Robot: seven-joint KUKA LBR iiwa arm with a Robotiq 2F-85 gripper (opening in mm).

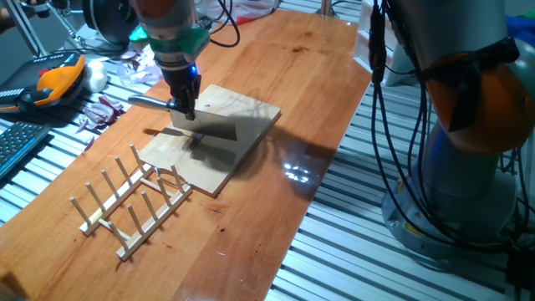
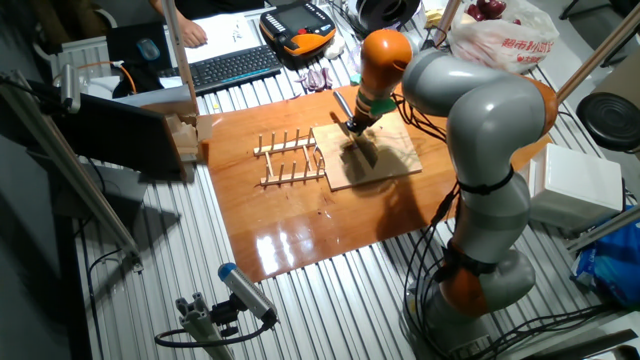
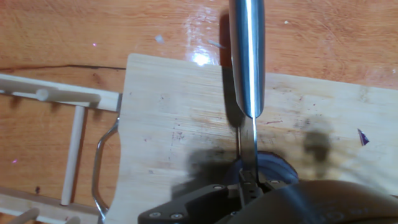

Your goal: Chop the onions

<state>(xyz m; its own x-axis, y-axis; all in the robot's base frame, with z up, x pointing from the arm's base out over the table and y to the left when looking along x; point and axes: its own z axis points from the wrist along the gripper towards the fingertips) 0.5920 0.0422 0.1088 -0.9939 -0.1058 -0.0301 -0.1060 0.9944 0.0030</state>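
My gripper is shut on a steel knife and holds it over the pale wooden board. In the hand view the knife's round handle points away from me and the thin blade runs edge-on down to the gripper. A tiny purple onion bit lies on the board at the right. A dark rounded shape sits under the blade near the fingers; I cannot tell whether it is onion. No onion wedge shows clearly. The other fixed view shows the gripper above the board.
A wooden dish rack lies against the board's left end, with a wire loop at the board's edge. Purple peel scraps, a teach pendant and a keyboard lie off the table's left side. A plastic bag sits behind.
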